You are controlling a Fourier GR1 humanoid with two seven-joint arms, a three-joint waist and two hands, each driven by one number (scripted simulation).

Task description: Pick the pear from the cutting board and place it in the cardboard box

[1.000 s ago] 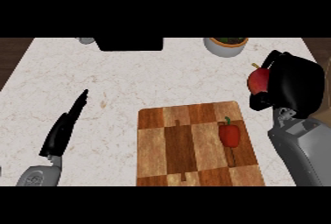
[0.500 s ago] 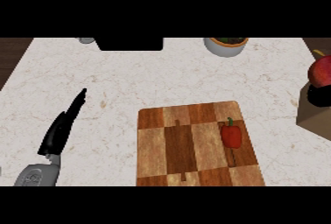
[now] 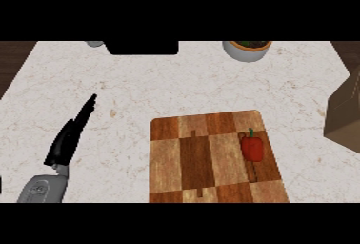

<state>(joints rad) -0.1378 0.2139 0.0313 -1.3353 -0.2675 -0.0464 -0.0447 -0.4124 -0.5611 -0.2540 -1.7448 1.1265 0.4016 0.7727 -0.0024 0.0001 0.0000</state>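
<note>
A pale speckled counter [image 3: 175, 90] fills the frame. A checkered wooden cutting board [image 3: 211, 162] lies at lower centre-right. The brown cardboard box [image 3: 345, 116] shows partly at the right edge. The left hand [image 3: 69, 138] stretches along the lower left, its dark fingers straight and holding nothing. A grey bowl [image 3: 247, 49] sits at the upper right and a black object [image 3: 142, 46] at top centre. No pear shows; a small red pepper [image 3: 252, 147] with a green stem lies on the board's right side.
</note>
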